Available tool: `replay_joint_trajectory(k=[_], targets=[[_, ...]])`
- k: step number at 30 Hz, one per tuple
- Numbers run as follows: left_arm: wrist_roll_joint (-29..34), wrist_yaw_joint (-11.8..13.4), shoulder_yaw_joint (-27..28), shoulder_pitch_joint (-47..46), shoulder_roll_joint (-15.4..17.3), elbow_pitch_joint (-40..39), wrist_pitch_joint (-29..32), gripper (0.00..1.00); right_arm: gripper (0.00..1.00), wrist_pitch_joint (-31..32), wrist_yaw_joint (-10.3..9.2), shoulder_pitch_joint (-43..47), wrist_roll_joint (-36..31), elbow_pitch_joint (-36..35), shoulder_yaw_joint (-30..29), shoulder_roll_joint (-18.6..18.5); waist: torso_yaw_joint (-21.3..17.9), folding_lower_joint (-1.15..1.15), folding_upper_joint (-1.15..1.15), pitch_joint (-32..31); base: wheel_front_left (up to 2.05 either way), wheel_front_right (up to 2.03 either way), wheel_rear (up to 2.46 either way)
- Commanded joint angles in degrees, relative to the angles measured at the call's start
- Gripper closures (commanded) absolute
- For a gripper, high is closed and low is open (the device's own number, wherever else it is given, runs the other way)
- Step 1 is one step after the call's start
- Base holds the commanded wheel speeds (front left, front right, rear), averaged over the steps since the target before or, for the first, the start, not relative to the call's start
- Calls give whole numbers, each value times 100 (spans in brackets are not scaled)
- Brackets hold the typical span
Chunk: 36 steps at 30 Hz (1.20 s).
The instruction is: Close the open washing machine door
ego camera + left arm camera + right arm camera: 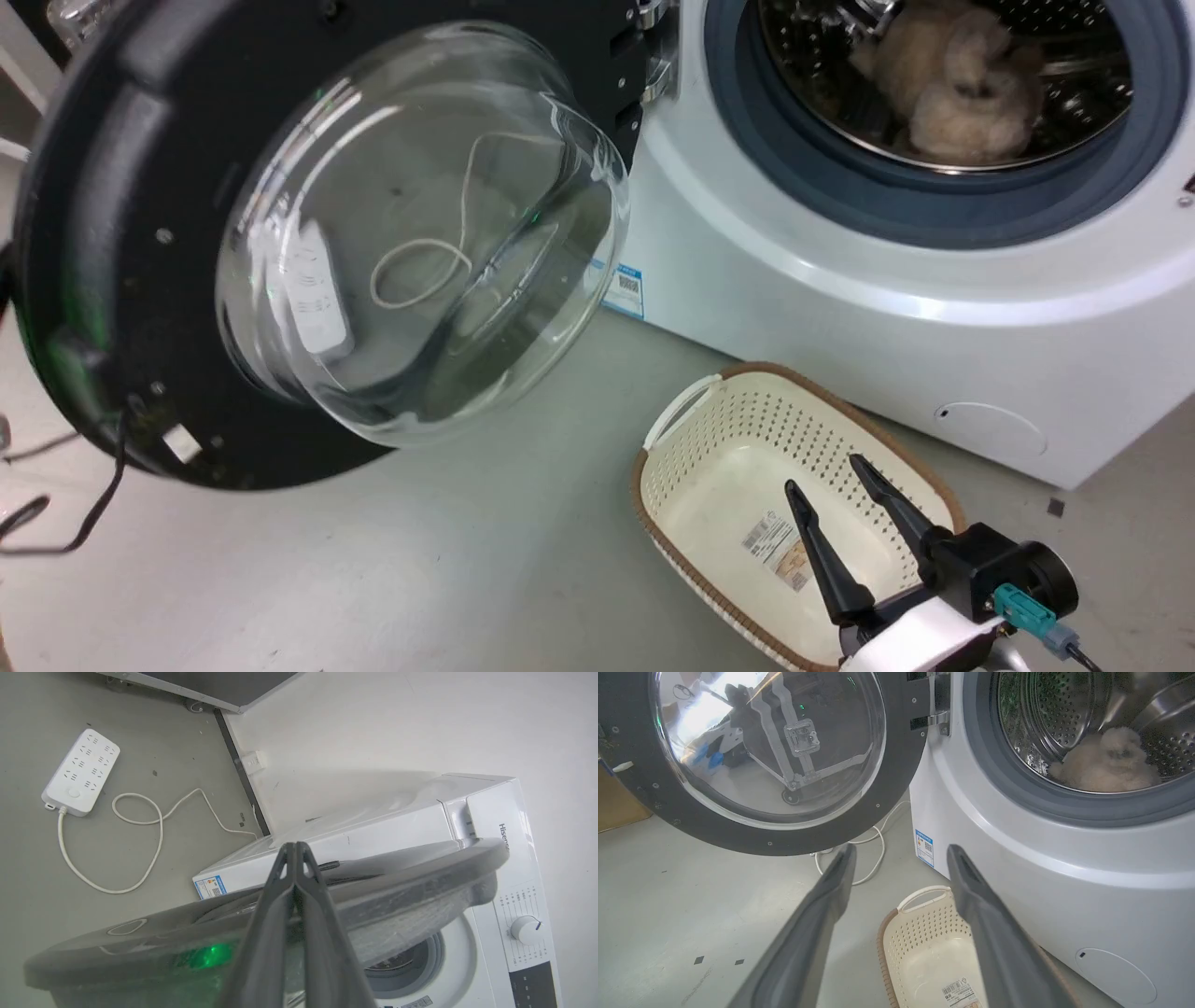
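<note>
Washing machine door [373,243] hanging wide open, left gripper [294,851], fingers pressed together, sitting just behind its outer face, nearer than spread-fingered right gripper [823,472].

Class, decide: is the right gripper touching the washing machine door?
Apart. The head view shows the right gripper over the cream basket, with a stretch of bare floor between it and the washing machine door.

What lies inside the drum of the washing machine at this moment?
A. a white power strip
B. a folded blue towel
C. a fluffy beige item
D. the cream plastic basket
C: the fluffy beige item rests in the steel drum of the washing machine, while the basket stands on the floor outside.
</note>
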Motion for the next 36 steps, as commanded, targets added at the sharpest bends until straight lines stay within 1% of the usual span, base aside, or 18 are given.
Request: replay_joint_trajectory(k=[1, 6, 11, 15, 18, 19, 21, 24, 26, 30, 36], targets=[[-142, -43, -26, 258, -120, -116, 235, 100, 0, -17, 5, -40, 28, 22, -39, 13, -41, 0, 0, -85, 0, 0, 0], [-522, -48, -70, 975, -383, -736, 950, 100, 0, -91, 5, 28, 50, 141, -129, 106, -124, 0, 0, -345, 0, 0, 0], [-868, 28, -256, 1832, -910, -1582, 1555, 100, 0, -148, 5, 87, 33, 223, -264, 192, -243, 0, 0, -612, 0, 0, 0], [-1061, 64, -620, 2457, -1410, -2204, 1943, 100, 0, -162, 5, 145, 24, 260, -424, 239, -381, 0, 0, -770, 0, 0, 0], [-1150, 80, -1046, 2881, -1649, -2573, 2102, 100, 0, -137, 5, 169, -27, 266, -478, 259, -540, 0, 0, -830, 0, 0, 0], [-1311, 126, -1538, 3215, -1762, -2846, 1996, 100, 0, -91, 5, 132, -72, 234, -519, 270, -791, 0, 0, -812, 0, 0, 0], [-1447, 156, -1847, 3358, -1782, -2884, 1774, 100, 0, -52, 5, 110, -109, 204, -566, 277, -992, 0, 0, -781, 0, 0, 0], [-1751, 179, -2417, 3486, -1787, -2829, 1167, 100, 0, 45, 5, 65, -163, 129, -706, 299, -1386, 0, 0, -654, 0, 0, 0], [-2008, 150, -2743, 3468, -1788, -2725, 742, 100, 0, 96, 5, 51, -229, 65, -771, 309, -1662, 0, 0, -556, 0, 0, 0], [-2532, 1, -3320, 3267, -1789, -2551, 60, 100, 0, 174, 5, 49, -323, -48, -908, 323, -2257, 0, 0, -293, 0, 0, 0], [-2937, -307, -3946, 2617, -1789, -2117, -839, 100, 0, 180, 5, 7, -349, -59, -1060, 335, -3102, 0, 0, 68, 0, 0, 0]])
